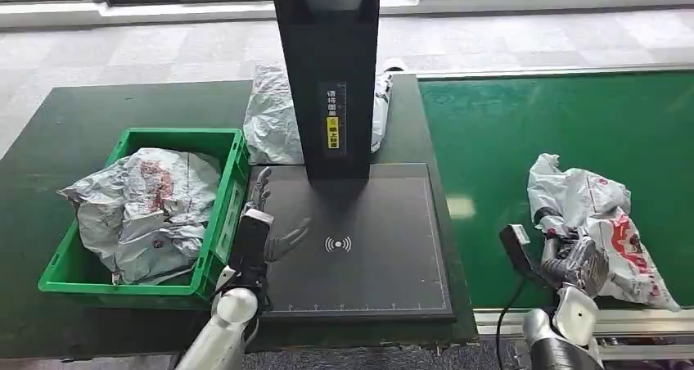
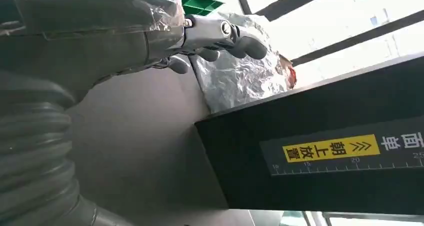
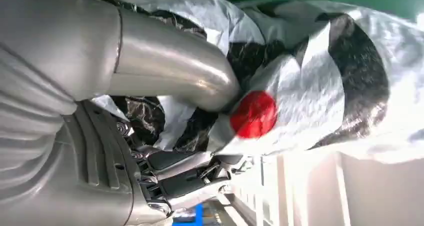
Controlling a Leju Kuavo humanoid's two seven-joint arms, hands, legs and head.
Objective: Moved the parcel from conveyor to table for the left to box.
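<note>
Parcel (image 1: 593,223) held over the green conveyor (image 1: 532,133) near its front edge, long axis running from back-left toward front-right, the wider end pointing at the front-right. Crumpled white-grey plastic mailer, red print, dark patches. Right hand (image 1: 573,259) gripping its near-left end; in the right wrist view thumb (image 3: 170,71) pressing into the wrapper (image 3: 300,86), fingers (image 3: 185,161) curling under it. Left hand (image 1: 274,231) hovering over the scanner pad's (image 1: 368,247) left edge beside the green box (image 1: 225,214), fingers spreading loosely, holding nothing.
</note>
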